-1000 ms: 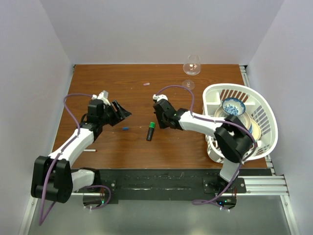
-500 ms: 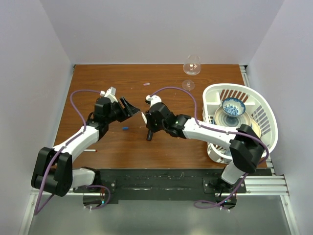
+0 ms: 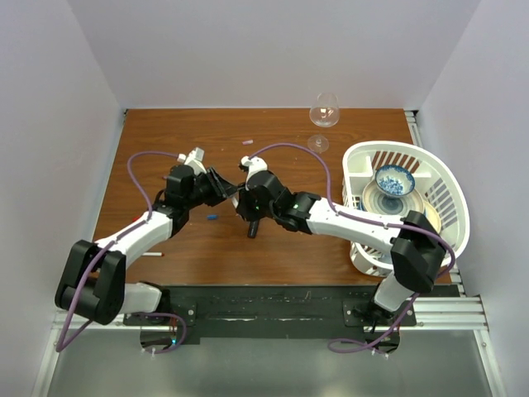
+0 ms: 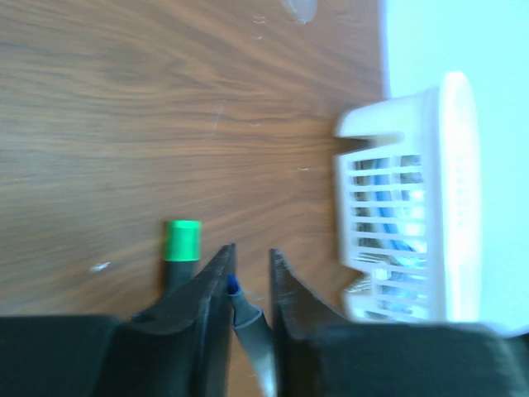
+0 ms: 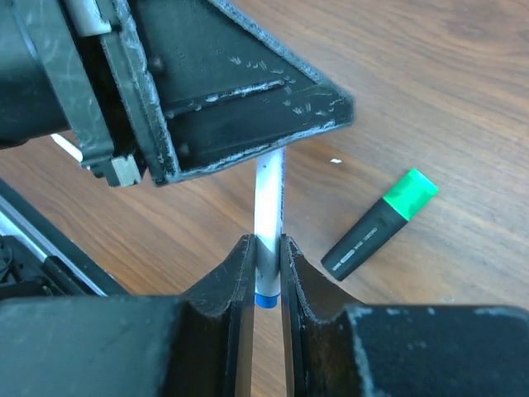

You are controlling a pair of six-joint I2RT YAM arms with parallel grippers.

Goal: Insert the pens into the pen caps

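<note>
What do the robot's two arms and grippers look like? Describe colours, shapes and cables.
The left arm and right arm match: white links between bulky black joint housings, each with a loose purple cable looping along it. The left gripper and right gripper have black, wedge-shaped fingers; the left's show pale scratches. No markings are legible.
</note>
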